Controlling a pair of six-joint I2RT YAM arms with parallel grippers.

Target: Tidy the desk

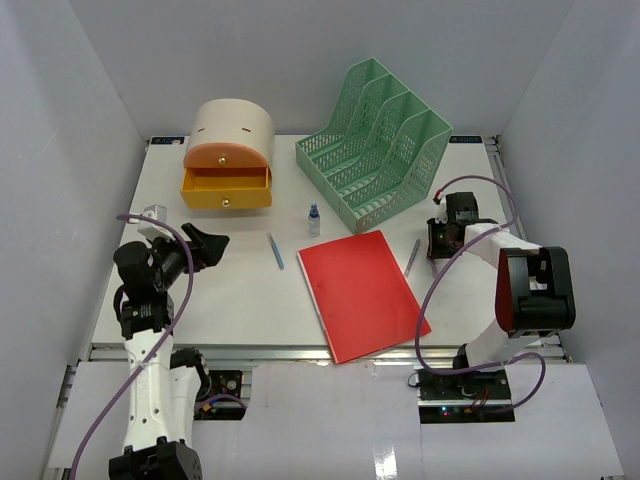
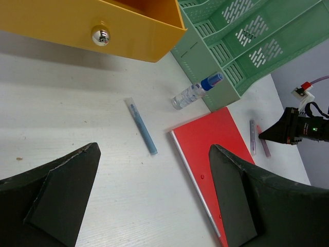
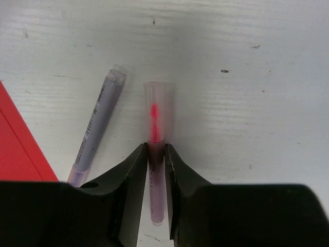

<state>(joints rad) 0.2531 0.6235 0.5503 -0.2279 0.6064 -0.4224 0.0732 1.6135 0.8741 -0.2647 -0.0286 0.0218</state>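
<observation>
Right gripper (image 3: 155, 152) tight on slim translucent red pen (image 3: 156, 118) atop matte white desk (image 3: 247, 77); left gripper (image 2: 154, 149) wide apart.

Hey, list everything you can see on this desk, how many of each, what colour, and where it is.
desk: one, white, under everything
drawer box: one, beige with a yellow drawer pulled open, far left
file rack: one, green mesh, back, just right of centre
small bottle: one, clear with blue cap, in front of the rack
blue pen: one, left of the folder
folder: one, red, front centre
grey pen: one, right of the folder
red pen: one, clear cap, beside the grey pen
left claw: black, open, left side
right claw: black, closed on the red pen
</observation>
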